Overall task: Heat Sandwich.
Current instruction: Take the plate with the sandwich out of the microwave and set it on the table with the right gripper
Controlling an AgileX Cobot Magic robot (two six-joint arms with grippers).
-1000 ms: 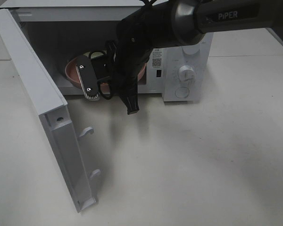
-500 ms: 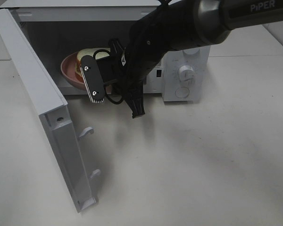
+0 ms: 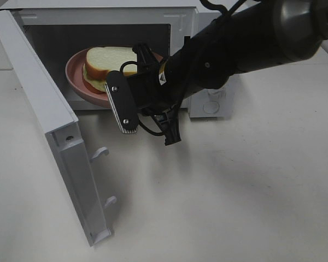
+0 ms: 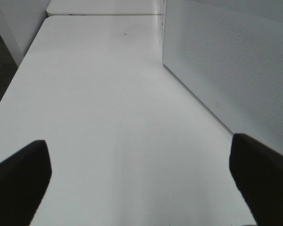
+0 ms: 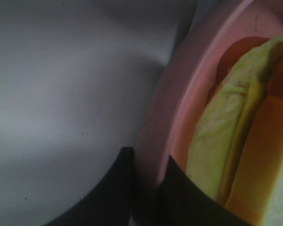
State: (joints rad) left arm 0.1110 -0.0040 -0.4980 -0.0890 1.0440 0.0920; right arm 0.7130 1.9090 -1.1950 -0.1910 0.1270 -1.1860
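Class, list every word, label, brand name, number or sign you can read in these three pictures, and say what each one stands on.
None can be read for certain.
Small white triangular sticker on the right arm's wrist: a sign, too small to read.
Markings on the microwave control panel: mostly hidden by the arm, unreadable.
Lettering on the upper arm segment: blurred and cut off by the frame edge.
Both wrist views: no text.

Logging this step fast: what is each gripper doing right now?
Left gripper: open, holding nothing.
Right gripper: closed on the rim of the pink plate carrying the sandwich.
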